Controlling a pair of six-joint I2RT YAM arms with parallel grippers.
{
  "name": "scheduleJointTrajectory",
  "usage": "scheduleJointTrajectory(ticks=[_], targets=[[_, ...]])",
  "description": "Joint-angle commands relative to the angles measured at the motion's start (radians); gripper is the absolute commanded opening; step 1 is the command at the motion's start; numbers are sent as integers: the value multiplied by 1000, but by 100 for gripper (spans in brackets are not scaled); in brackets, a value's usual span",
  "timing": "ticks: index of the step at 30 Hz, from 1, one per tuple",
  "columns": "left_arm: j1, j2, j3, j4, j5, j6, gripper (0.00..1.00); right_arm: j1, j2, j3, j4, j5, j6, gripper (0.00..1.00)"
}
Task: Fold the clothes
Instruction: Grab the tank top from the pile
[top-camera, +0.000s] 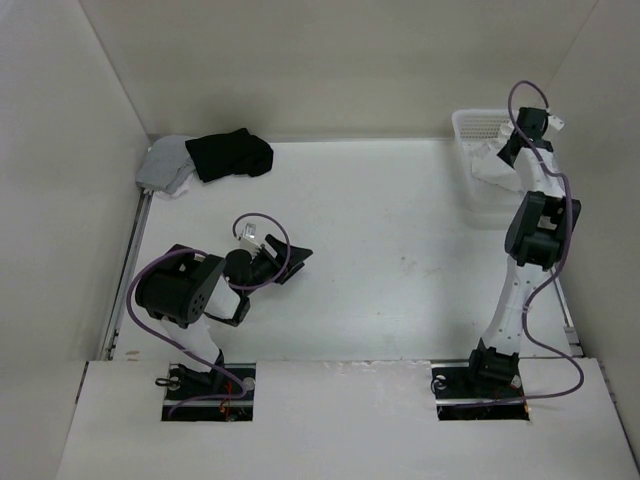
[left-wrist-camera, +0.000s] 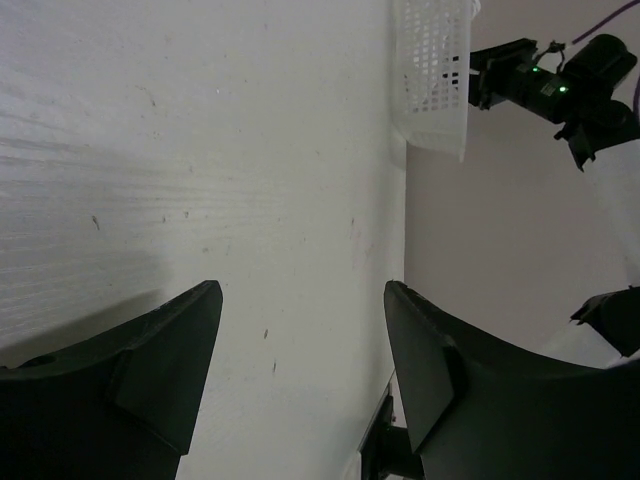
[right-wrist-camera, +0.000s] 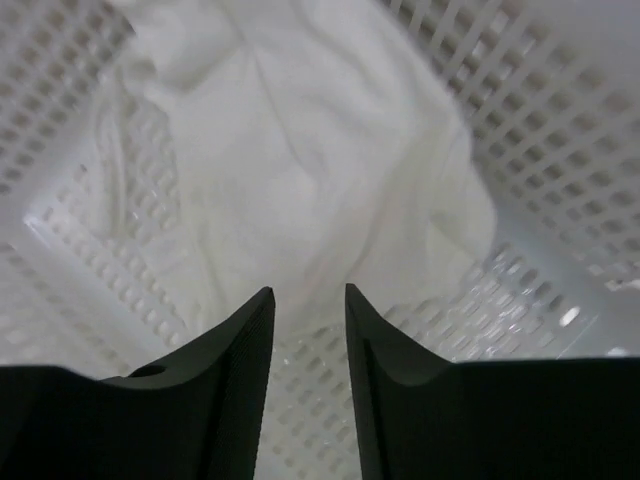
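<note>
Since the table (top-camera: 400, 250) was where the folding had to happen, I judged the step in hand to be the pick-out from the white basket (top-camera: 468, 120) in its far right corner. The camisole (right-wrist-camera: 300, 150) lay bunched against the mesh inside. I wanted to sink lower, bite one thick ridge of cloth rather than a strap or the mesh, then lift straight up. My right arm stood stretched far forward, wrist tipped into the basket, with the right gripper (right-wrist-camera: 308, 300) narrowly parted near the fabric, pinching nothing. My left arm sat folded near its base, the left gripper (left-wrist-camera: 300, 295) spread wide over the tabletop.
</note>
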Motion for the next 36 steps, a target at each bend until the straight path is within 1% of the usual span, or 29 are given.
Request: scheduleJointTrajectory(ticks=[1, 5, 8, 11, 14, 16, 17, 18, 19, 20, 21, 22, 23, 24, 25, 26, 27, 29, 31, 36], targets=[[-11, -6, 13, 209, 13, 9, 64, -58, -39, 43, 31, 72, -66, 50], [-15, -6, 11, 209, 12, 13, 64, -63, -30, -17, 45, 184, -107, 61], [-18, -1, 13, 209, 12, 13, 64, -58, 22, 46, 5, 215, -121, 69], [-18, 0, 13, 209, 12, 13, 64, -41, 133, 196, -102, 229, -118, 70], [-14, 5, 13, 209, 10, 10, 64, -23, 219, 348, -196, 251, -144, 66], [-11, 12, 14, 212, 12, 3, 64, -21, 286, 467, -267, 226, -181, 66], [-11, 14, 14, 213, 15, 2, 64, -21, 321, 532, -311, 216, -183, 64], [-9, 13, 14, 213, 15, 2, 64, -21, 335, 557, -327, 204, -190, 58], [-8, 9, 14, 213, 15, 2, 64, -21, 337, 560, -328, 192, -192, 46], [-6, 9, 13, 213, 15, 2, 64, -21, 337, 560, -328, 187, -192, 40], [-6, 8, 11, 213, 13, 2, 64, -21, 337, 560, -333, 181, -186, 31], [-3, 8, 9, 213, 12, 2, 64, -21, 331, 552, -334, 169, -178, 18], [-3, 8, 9, 213, 12, 2, 64, -21, 317, 528, -327, 167, -169, 11], [-3, 11, 9, 213, 10, 2, 64, -21, 278, 456, -284, 170, -149, 2], [-6, 14, 11, 213, 10, 2, 64, -21, 247, 406, -244, 164, -138, 0], [-9, 17, 14, 213, 10, 2, 64, -21, 195, 321, -169, 154, -131, 0], [-12, 20, 16, 213, 10, 3, 64, -21, 109, 195, -44, 134, -120, 0], [-18, 20, 20, 212, 10, 8, 64, -17, -12, 50, 125, 91, -111, 0], [-21, 16, 22, 209, 6, 14, 64, -9, -120, -12, 211, 62, -91, 0], [-32, 2, 29, 196, -1, 31, 64, 19, -360, -75, 293, -23, -34, 0]])
